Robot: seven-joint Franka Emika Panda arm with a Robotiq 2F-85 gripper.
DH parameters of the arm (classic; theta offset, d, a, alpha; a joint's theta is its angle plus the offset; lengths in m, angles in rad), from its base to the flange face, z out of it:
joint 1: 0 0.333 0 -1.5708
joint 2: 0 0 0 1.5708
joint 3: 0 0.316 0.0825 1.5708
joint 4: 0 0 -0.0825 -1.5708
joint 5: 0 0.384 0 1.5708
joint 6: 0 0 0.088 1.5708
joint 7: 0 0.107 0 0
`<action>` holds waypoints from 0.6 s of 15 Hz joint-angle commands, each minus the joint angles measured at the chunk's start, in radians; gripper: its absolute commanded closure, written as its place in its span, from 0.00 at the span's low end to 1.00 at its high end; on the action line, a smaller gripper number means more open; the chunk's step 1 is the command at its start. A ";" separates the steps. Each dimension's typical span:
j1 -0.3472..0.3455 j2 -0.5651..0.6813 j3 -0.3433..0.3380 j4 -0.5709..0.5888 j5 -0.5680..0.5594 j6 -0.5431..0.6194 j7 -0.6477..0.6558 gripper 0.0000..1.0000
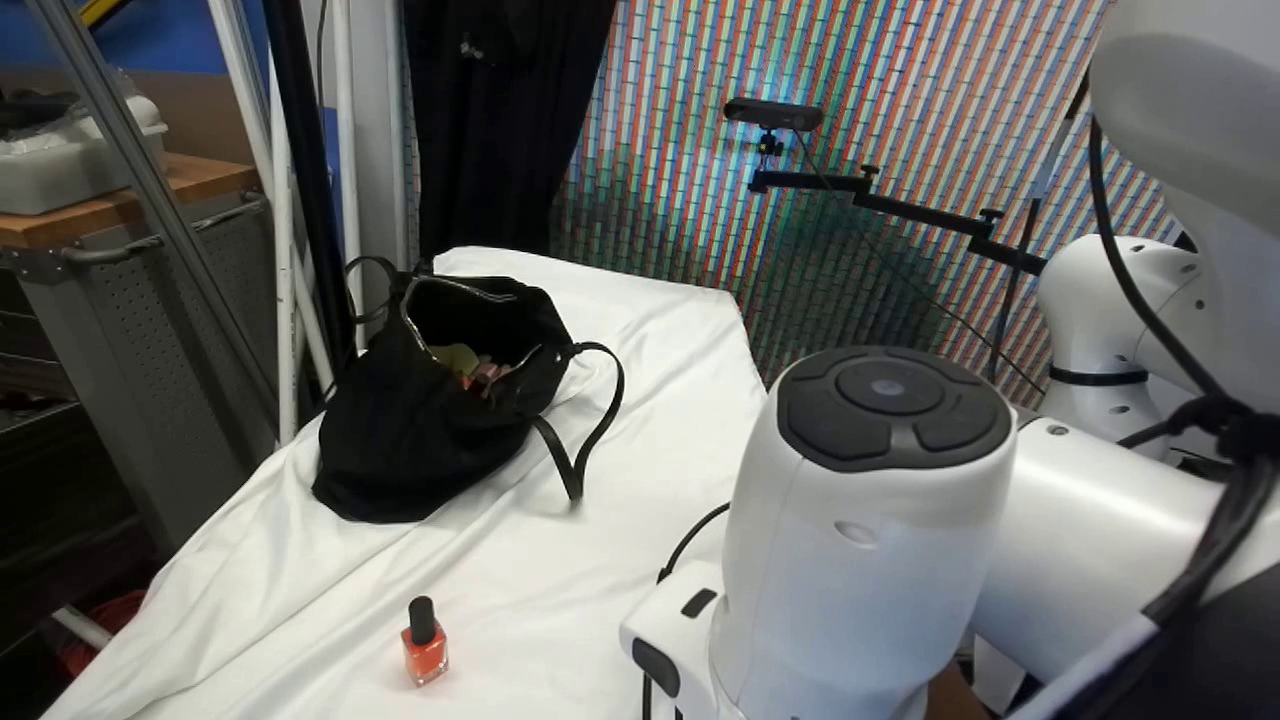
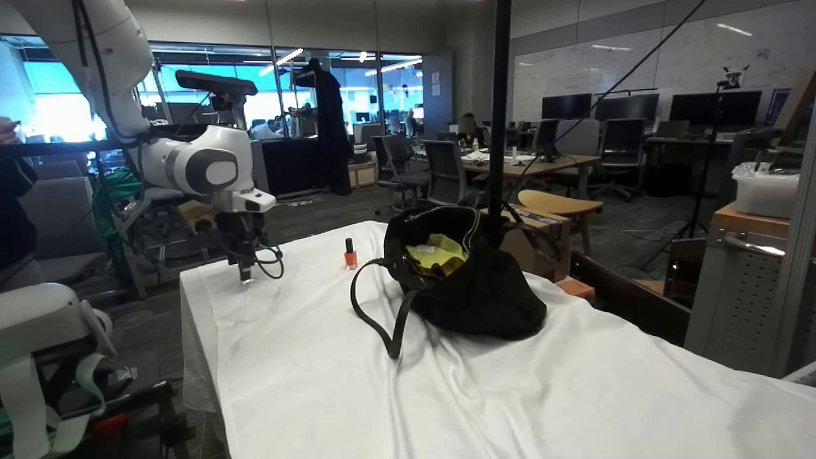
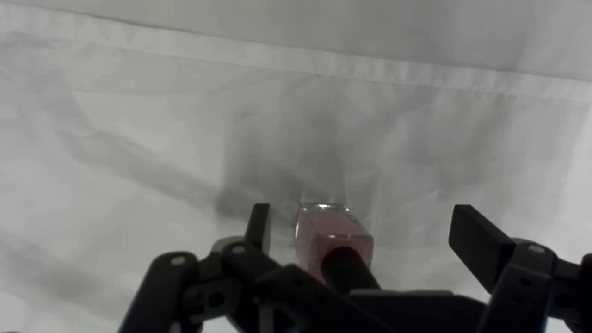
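Currently, a small nail polish bottle (image 3: 323, 231) stands on the counter (image 2: 306, 357) between the jaws: clear glass, squared body, dusty pink contents, smooth round black cap (image 3: 349, 273). The jaws are spread wide and grip nothing; a gap shows on either side of the bottle, narrower at one side. Creased white cloth (image 1: 660, 420) covers the counter. In both exterior views, an orange-red bottle (image 1: 426, 655) stands near a slouched, open-topped black fabric bag (image 1: 410, 440)
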 commanded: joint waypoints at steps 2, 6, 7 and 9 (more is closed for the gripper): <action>-0.001 0.002 -0.002 -0.008 -0.005 0.037 -0.043 0.00; -0.001 0.005 -0.005 -0.004 -0.005 0.032 -0.051 0.01; -0.001 0.005 -0.005 -0.004 -0.005 0.035 -0.052 0.16; -0.001 0.005 -0.007 -0.005 -0.007 0.037 -0.054 0.29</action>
